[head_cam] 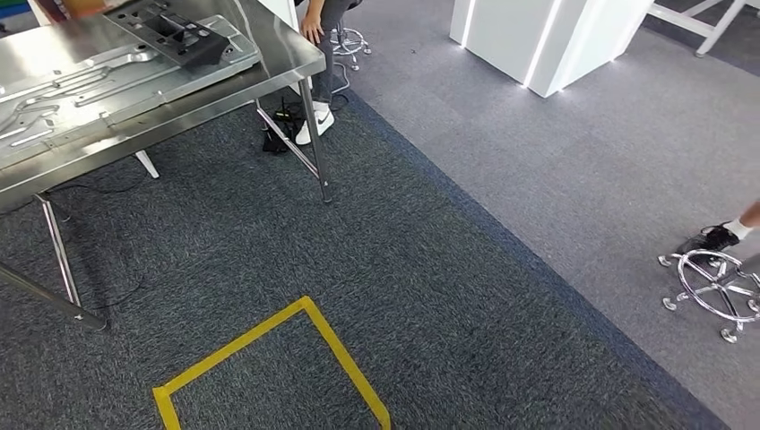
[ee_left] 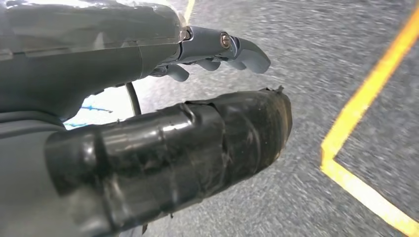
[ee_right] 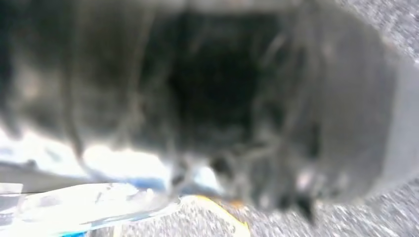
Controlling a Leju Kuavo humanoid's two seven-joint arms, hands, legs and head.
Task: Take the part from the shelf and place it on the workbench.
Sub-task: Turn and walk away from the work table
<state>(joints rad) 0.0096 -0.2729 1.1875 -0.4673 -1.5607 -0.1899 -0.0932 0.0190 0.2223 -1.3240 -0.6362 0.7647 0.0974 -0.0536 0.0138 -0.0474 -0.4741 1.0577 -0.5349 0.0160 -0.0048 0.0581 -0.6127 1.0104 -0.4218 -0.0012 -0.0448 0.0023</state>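
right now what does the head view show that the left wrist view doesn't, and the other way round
Only the head view shows the steel workbench with a dark part and flat metal pieces on it, a seated person's leg and white shoe, a chrome stool base and a white counter.

Only the left wrist view shows the robot's left hand close up, thumb wrapped in black tape and fingers extended, holding nothing.

Both share the dark grey carpet and the yellow tape lines on the floor.
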